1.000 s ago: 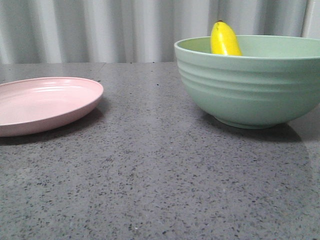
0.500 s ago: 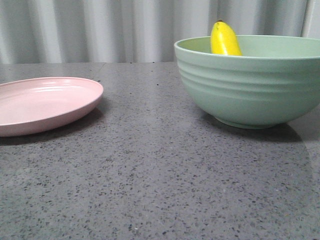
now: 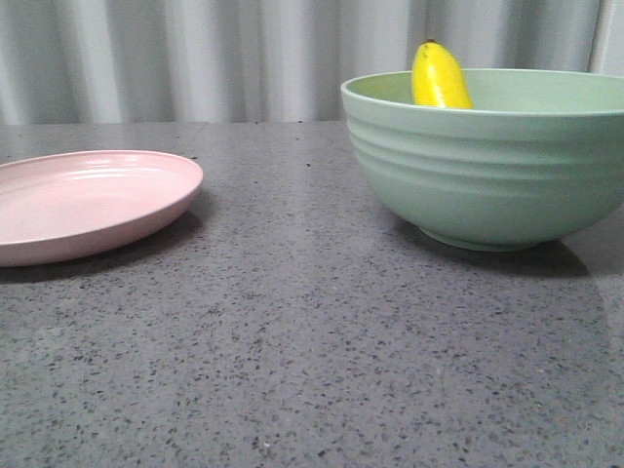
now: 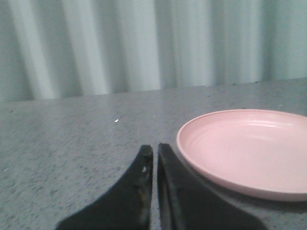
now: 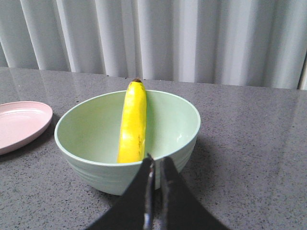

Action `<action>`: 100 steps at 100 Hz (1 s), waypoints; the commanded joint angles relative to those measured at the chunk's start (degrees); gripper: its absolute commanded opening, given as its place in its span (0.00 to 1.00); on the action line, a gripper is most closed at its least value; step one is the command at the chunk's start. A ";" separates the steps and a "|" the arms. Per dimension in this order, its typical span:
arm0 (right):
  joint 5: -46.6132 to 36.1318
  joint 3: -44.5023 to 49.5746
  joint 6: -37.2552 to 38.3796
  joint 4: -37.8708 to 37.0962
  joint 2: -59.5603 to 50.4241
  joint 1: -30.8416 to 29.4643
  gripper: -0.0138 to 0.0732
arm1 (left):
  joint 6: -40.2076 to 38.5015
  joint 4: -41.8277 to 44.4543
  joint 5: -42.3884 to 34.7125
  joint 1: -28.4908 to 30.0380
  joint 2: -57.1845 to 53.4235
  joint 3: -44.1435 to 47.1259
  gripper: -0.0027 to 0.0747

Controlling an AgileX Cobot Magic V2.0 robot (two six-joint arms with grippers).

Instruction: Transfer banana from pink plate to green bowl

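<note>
The yellow banana [image 3: 439,76] leans inside the pale green ridged bowl [image 3: 487,166] at the right of the table, its tip above the rim; the right wrist view shows the banana [image 5: 133,122] resting against the inside of the bowl [image 5: 96,143]. The pink plate [image 3: 88,200] lies bare at the left, also in the left wrist view [image 4: 249,148] and the right wrist view [image 5: 21,122]. My left gripper [image 4: 155,149] is shut and empty beside the plate. My right gripper [image 5: 156,160] is shut and empty, in front of the bowl. Neither gripper shows in the front view.
Grey speckled tabletop [image 3: 292,341] runs under the plate and bowl. A pale pleated curtain [image 3: 244,58] hangs behind the table's far edge.
</note>
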 commanded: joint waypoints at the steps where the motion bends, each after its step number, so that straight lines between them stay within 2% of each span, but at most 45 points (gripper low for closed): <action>1: -4.10 -1.35 -0.28 -0.56 0.72 -0.23 0.07 | 0.14 -0.60 0.74 3.00 -1.78 1.52 0.01; 16: -4.10 -1.35 -0.28 -0.56 0.72 -0.23 0.07 | -0.35 -0.60 13.21 3.66 -1.78 1.52 0.01; 100: -4.10 -1.35 -0.28 -0.56 0.72 -0.23 0.07 | -0.24 -0.60 12.85 3.34 -1.78 1.42 0.01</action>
